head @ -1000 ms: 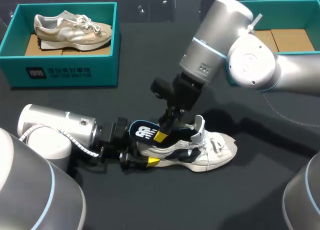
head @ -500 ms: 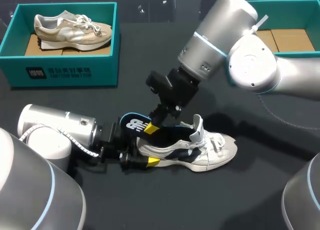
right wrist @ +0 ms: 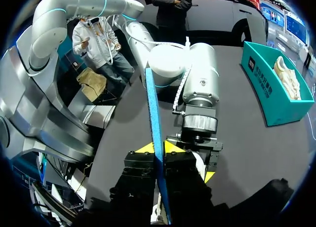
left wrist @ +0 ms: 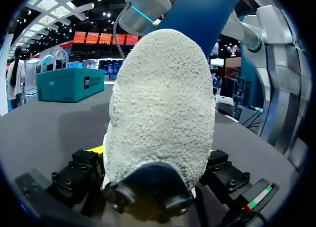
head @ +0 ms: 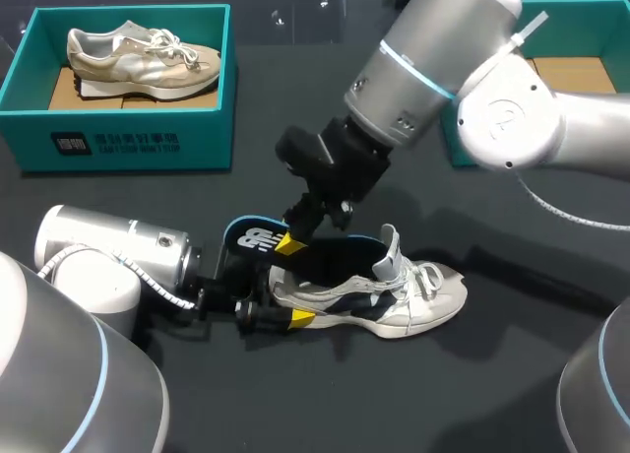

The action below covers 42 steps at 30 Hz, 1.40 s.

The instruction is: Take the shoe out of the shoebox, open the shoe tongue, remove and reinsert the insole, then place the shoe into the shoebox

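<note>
**Insole nearly out; reinsertion and boxing still to do**

The shoe (head: 394,297) is out of its box and stands upright on the dark table (head: 295,404), toe pointing toward my right arm's side. My left gripper (head: 285,315) is clamped on the heel; in the left wrist view the heel fills the space between the fingers. The tongue (head: 392,251) stands up and away from the opening, so I judge that step done.

My right gripper (head: 290,244) pinches the blue insole (head: 248,240) between its yellow tips, and in the right wrist view the insole shows edge-on, running up from them. Its heel end is raised above the shoe's collar. The front end is still inside the shoe's opening, so it is not yet free of the shoe.

By my reckoning the task is about halfway. The insole has yet to come clear, then go back in and lie flat. After that the shoe goes into the shoebox (head: 581,20) at my right, which shows bare cardboard. The second box (head: 128,143) at my left holds a beige shoe (head: 138,57).
</note>
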Tool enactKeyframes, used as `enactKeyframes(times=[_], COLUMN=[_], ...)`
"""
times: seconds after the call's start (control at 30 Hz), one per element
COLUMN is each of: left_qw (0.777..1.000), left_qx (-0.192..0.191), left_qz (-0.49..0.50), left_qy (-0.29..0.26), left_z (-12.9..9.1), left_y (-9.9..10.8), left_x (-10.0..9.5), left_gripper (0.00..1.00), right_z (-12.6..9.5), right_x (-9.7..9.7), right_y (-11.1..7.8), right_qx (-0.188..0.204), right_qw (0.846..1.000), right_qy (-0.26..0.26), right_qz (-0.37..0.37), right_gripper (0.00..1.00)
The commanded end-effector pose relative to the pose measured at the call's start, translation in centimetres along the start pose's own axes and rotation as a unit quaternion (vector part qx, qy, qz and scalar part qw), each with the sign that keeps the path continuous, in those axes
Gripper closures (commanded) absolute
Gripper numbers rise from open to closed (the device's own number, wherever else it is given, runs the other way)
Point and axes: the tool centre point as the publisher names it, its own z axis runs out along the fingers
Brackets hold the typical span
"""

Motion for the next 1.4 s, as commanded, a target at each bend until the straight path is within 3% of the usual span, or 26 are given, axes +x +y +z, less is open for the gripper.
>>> enactKeyframes(times=[0.03,0.1,0.23,0.33,0.4,0.43,0.8,1.1,1.2,1.4], left_qw=[1.000,1.000,1.000,1.000,1.000,1.000,1.000,1.000,1.000,1.000], left_qx=[0.000,0.000,0.000,0.000,0.000,0.000,0.000,0.000,0.000,0.000], left_qz=[0.000,0.000,0.000,0.000,0.000,0.000,0.000,0.000,0.000,0.000], left_qy=[0.000,0.000,0.000,0.000,0.000,0.000,0.000,0.000,0.000,0.000], left_z=[0.2,0.2,0.2,0.2,0.2,0.2,0.2,0.2,0.2,0.2], left_y=[0.1,0.1,0.1,0.1,0.1,0.1,0.1,0.1,0.1,0.1], left_x=[-0.1,-0.1,-0.1,-0.1,-0.1,-0.1,-0.1,-0.1,-0.1,-0.1], left_gripper=[1.00,1.00,1.00,1.00,1.00,1.00,1.00,1.00,1.00,1.00], right_z=[-0.8,-2.2,-5.1,-7.3,-9.0,-9.6,-9.6,-13.9,-15.2,-15.2], right_x=[1.0,1.8,3.5,4.9,5.9,6.4,6.4,11.0,12.5,12.5], right_y=[1.9,3.3,5.7,6.5,6.5,6.7,6.7,5.0,5.1,5.1], right_qx=[-0.047,-0.079,-0.099,-0.185,-0.268,-0.277,-0.277,-0.364,-0.366,-0.366], right_qw=[0.998,0.995,0.994,0.982,0.962,0.958,0.958,0.928,0.922,0.922], right_qy=[-0.024,-0.028,-0.020,-0.002,0.001,0.001,0.001,-0.027,-0.057,-0.057], right_qz=[-0.029,-0.047,-0.050,-0.035,-0.061,-0.073,-0.073,0.074,0.108,0.108], right_gripper=[1.00,1.00,1.00,1.00,1.00,1.00,1.00,1.00,1.00,1.00])
